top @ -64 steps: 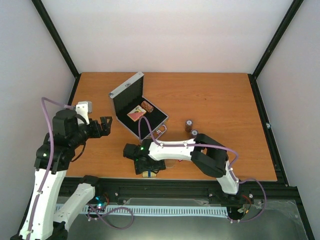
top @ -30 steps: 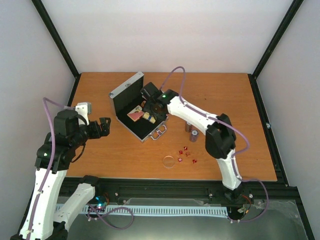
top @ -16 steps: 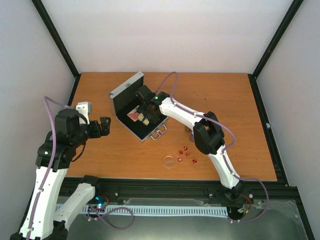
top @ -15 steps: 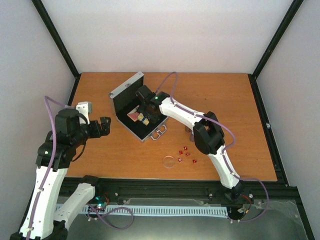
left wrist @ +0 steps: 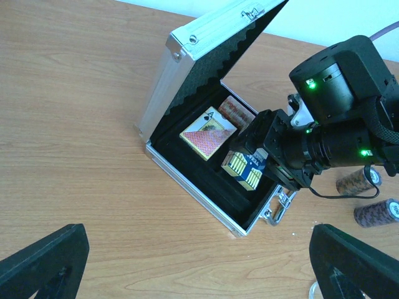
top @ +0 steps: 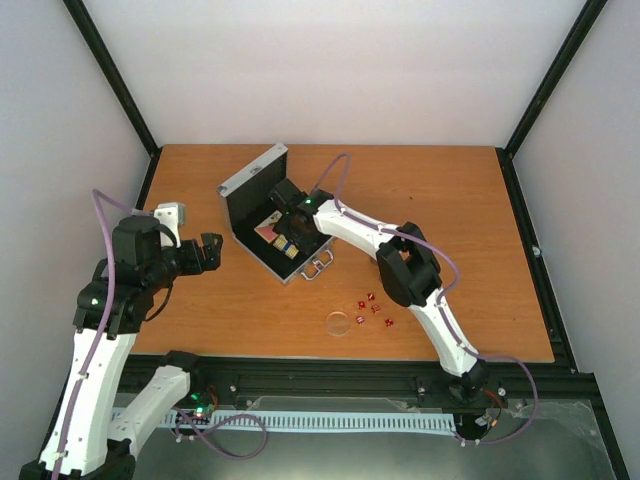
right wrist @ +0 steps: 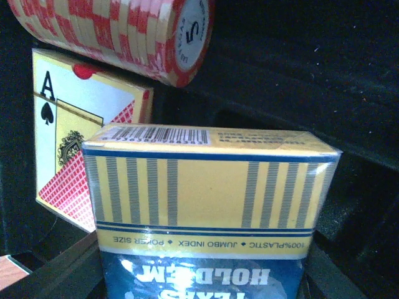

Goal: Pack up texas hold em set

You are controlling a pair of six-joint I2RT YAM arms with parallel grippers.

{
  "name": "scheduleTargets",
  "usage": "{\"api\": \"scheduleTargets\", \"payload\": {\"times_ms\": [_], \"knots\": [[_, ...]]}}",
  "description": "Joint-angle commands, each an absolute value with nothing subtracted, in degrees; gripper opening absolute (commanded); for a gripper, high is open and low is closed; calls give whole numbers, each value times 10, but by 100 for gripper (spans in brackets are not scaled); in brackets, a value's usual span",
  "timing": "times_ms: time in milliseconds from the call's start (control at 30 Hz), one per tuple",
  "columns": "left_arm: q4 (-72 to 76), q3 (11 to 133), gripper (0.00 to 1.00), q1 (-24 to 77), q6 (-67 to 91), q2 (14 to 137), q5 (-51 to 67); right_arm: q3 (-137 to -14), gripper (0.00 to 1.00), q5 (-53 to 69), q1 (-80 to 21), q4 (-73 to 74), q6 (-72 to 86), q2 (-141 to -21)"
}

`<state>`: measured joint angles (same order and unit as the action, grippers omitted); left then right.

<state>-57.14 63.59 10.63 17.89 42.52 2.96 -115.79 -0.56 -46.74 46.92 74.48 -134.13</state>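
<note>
The silver case (top: 252, 173) lies open at the table's back middle, its lid up; it also shows in the left wrist view (left wrist: 163, 93). Inside lie the red-white deck (top: 267, 229) (left wrist: 208, 132) (right wrist: 65, 168) and a red-cream chip stack (left wrist: 235, 112) (right wrist: 118, 31). My right gripper (top: 288, 240) is shut on the blue-yellow deck (left wrist: 247, 169) (right wrist: 212, 187) and holds it low inside the case beside the red-white deck. My left gripper (top: 207, 250) (left wrist: 199, 255) is open and empty, left of the case.
Two dark chip stacks (left wrist: 355, 182) stand on the table right of the case. Several tiny red dice (top: 375, 308) and a clear disc (top: 338, 322) lie near the front middle. The right arm's elbow (top: 405, 265) hangs over the chip stacks.
My right gripper has carried the blue-yellow deck from the table's front up into the case and moved it left and lower. The left arm has hardly moved.
</note>
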Motion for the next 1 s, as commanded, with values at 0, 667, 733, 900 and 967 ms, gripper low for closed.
{"api": "scheduleTargets", "payload": {"times_ms": [0, 667, 733, 900, 967], "knots": [[-578, 654, 100, 105, 165, 425, 27, -1166, 9, -2, -473, 467, 758, -1345], [-587, 668, 100, 105, 161, 420, 20, -1155, 100, 1, -475, 484, 748, -1323], [-588, 668, 100, 105, 161, 420, 20, -1158, 100, -2, -476, 481, 742, -1316], [-591, 673, 100, 105, 161, 420, 20, -1204, 100, -38, -485, 522, 697, -1294], [-592, 676, 100, 105, 161, 420, 20, -1213, 100, -47, -491, 544, 676, -1283]]}}
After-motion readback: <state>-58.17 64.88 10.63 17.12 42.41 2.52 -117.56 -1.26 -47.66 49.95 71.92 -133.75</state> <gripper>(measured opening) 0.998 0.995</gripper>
